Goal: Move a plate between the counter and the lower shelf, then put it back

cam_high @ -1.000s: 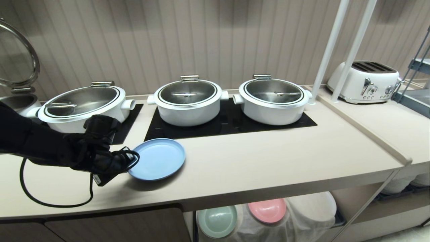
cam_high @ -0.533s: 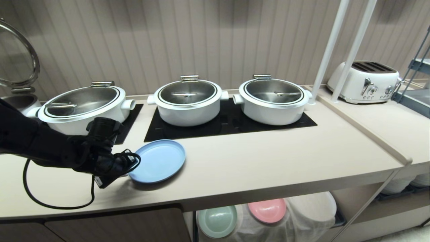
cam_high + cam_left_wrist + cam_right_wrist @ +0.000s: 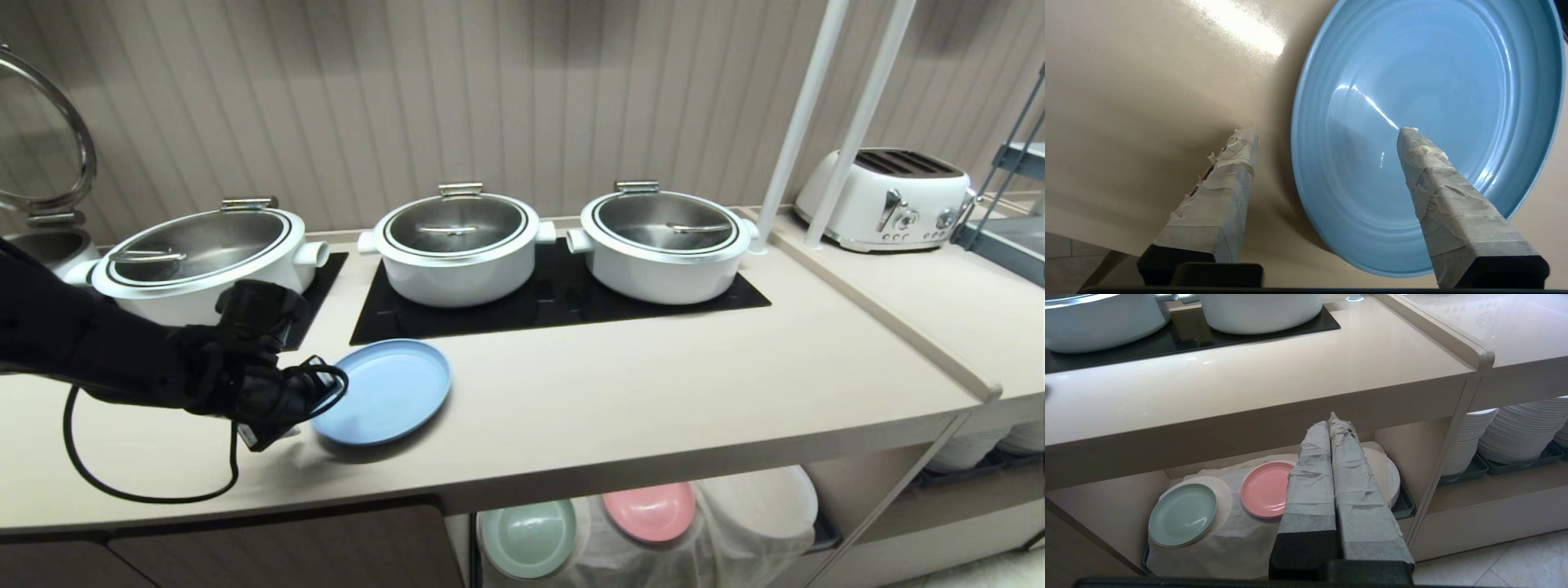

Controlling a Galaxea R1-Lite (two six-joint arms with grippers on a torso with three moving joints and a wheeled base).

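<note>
Light-blue plate [image 3: 384, 390] lies flat on the worktop [image 3: 653, 392], just in front of the black inset panel [image 3: 555, 306]. Left hand [image 3: 1327, 134] spread open at the plate's left edge, one finger [image 3: 1437, 183] over the plate, the other over bare worktop, gripping nothing. Right hand [image 3: 1332, 420] pressed closed, empty, before the lower shelf [image 3: 1106, 506].

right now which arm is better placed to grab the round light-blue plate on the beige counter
Left. The left gripper straddles the round light-blue plate's rim, fingers open; the right gripper hangs shut before the lower shelf.
</note>
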